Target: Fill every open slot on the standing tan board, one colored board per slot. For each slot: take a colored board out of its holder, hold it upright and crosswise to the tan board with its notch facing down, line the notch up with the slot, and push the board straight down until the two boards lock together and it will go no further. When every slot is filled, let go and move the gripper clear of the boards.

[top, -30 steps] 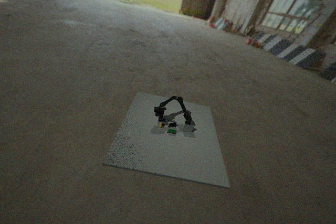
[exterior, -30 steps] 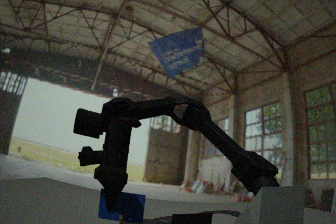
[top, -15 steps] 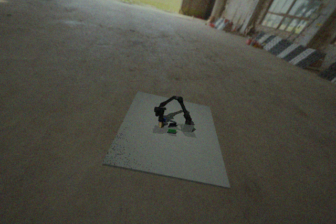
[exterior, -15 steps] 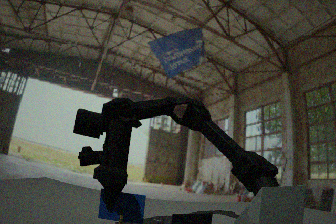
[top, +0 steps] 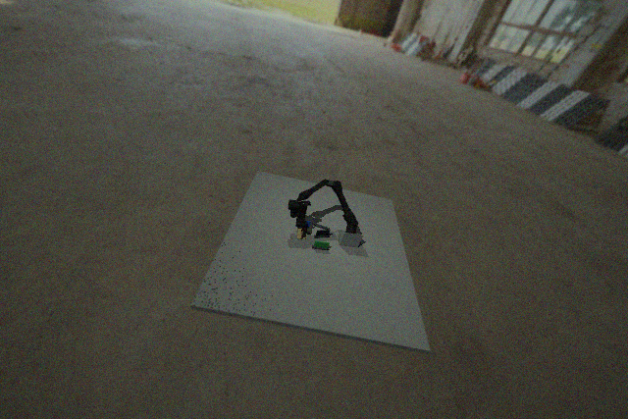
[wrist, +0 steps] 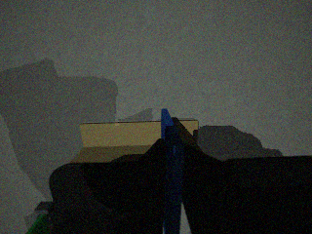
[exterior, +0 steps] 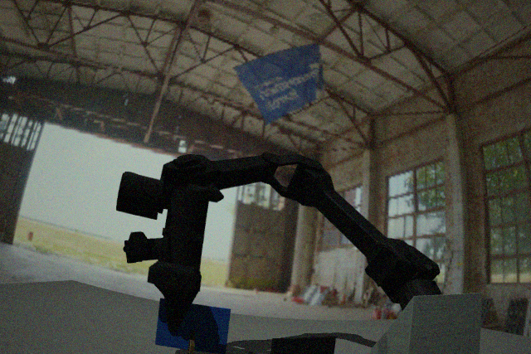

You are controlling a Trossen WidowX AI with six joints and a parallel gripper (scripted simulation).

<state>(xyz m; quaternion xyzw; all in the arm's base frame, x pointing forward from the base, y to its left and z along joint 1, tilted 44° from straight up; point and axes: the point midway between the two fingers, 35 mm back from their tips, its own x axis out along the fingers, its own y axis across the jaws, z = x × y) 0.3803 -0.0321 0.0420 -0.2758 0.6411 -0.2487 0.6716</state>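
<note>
The end effector (top: 303, 235) (exterior: 174, 327) (wrist: 167, 143) is pinched together on the blue board (top: 308, 225) (exterior: 220, 325) (wrist: 167, 123). The blue board stands up and points across the tan board (top: 300, 233) (exterior: 192, 346) (wrist: 122, 135), which is standing too. I can't tell if the blue board is all the way down in a slot. The green board (top: 321, 244) (wrist: 39, 225) is low on the worktop (top: 314, 297) (exterior: 72, 311) (wrist: 219, 49), near the tan board and just beside a black block (top: 322, 234) (exterior: 303, 345).
</note>
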